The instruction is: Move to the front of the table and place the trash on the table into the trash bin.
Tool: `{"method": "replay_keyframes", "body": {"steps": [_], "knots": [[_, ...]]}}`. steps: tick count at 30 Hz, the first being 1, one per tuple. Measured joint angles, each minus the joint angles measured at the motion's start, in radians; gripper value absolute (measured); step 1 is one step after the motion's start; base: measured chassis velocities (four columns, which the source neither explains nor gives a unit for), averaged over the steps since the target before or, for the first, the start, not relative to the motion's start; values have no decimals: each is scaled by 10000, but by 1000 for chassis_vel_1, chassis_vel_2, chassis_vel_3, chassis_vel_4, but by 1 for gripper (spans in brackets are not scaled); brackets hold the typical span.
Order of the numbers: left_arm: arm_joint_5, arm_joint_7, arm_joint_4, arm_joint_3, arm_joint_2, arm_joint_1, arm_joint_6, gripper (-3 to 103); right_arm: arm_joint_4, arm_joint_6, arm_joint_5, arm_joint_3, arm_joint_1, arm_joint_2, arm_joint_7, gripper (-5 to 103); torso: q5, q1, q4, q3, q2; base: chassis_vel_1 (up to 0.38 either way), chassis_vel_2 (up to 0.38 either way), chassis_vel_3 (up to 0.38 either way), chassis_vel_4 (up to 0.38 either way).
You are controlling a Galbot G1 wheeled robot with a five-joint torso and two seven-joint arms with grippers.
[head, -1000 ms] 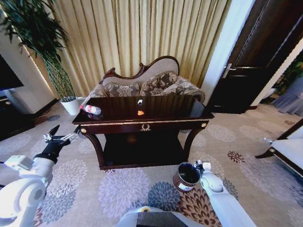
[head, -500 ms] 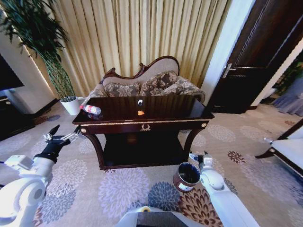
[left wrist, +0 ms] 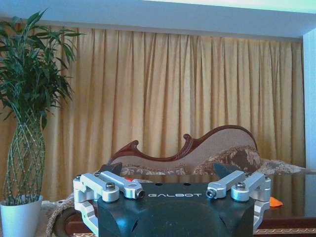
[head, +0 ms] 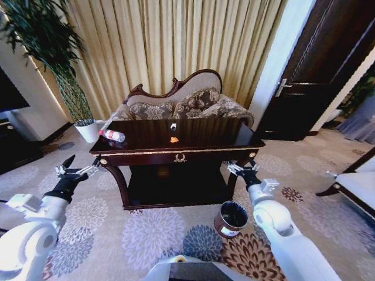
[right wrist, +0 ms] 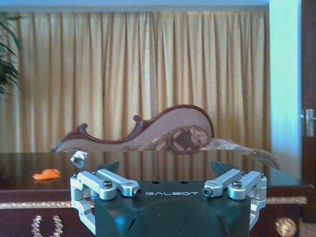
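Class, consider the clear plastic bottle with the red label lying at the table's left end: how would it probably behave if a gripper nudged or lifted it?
The clear plastic bottle with the red label lies on its side, so a nudge would probably roll it. It rests near the edge of the dark glossy wooden table, so it might roll off. That polished top likely offers little grip. Being thin plastic, it should be light and may dent when squeezed.

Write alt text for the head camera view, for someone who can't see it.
A dark glossy wooden table holds a clear plastic bottle with a red label, a tiny orange scrap and a tiny white scrap. The open left gripper and open right gripper flank its front, above a round dark brown bin on the floral carpet.
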Motion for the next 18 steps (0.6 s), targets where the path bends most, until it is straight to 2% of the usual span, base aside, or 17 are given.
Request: {"method": "replay_keyframes", "body": {"steps": [10,18], "knots": [[43,6,-179,-32,-52,48,-9,100,113,64,20,85,-172,37,-321,100,1,-1,0,-1,1,0,0,0,0],[103,5,-319,-61,-143,145,-1,100,104,18,-25,90,-185,-14,-416,100,1,-1,1,0,0,-82,76,78,-73]]}}
